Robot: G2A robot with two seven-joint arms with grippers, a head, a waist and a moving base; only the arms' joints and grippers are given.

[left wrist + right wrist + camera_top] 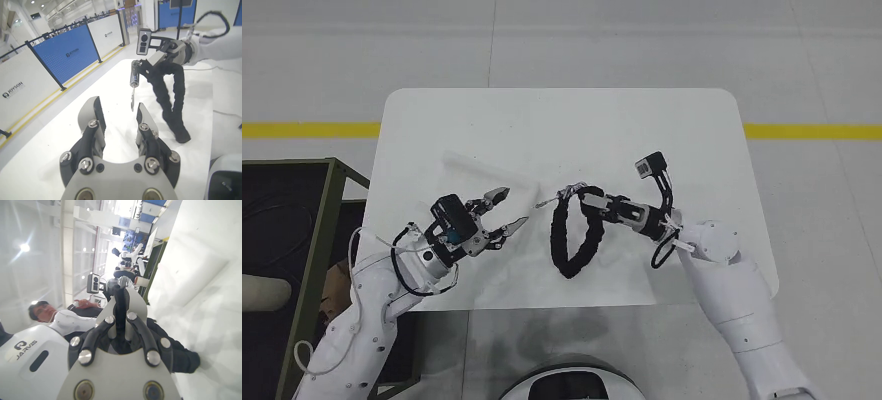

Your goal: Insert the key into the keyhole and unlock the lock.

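Our left claw [512, 208] stands with its fingers apart, well above the white table [642, 130], its mouth turned toward the right arm. Our right claw [589, 202] is clamped on the black cable lock [567, 248] close behind its head. It holds that end raised, while the far bend of the fabric-sleeved loop rests on the table.

From the raised end the metal lock cylinder [134, 77] points back toward the left claw. We see the key [132, 98] with its blade already in the keyhole [133, 85], so we judge that the turn is what remains.

That turn depends on the line of the key. Its long axis runs on from the cylinder, across the gap between our two claws, and its bow [131, 105] ends just at the mouth of the left claw. The bow is not midway between the fingers. It lies close beside one fingertip [140, 111] and well apart from the other, and we cannot tell whether it touches. The left arm is plainly the nearer. We judge that the left claw must shift sideways to centre the bow, close on its flat faces, then roll about the key's axis while the right claw braces the cylinder.
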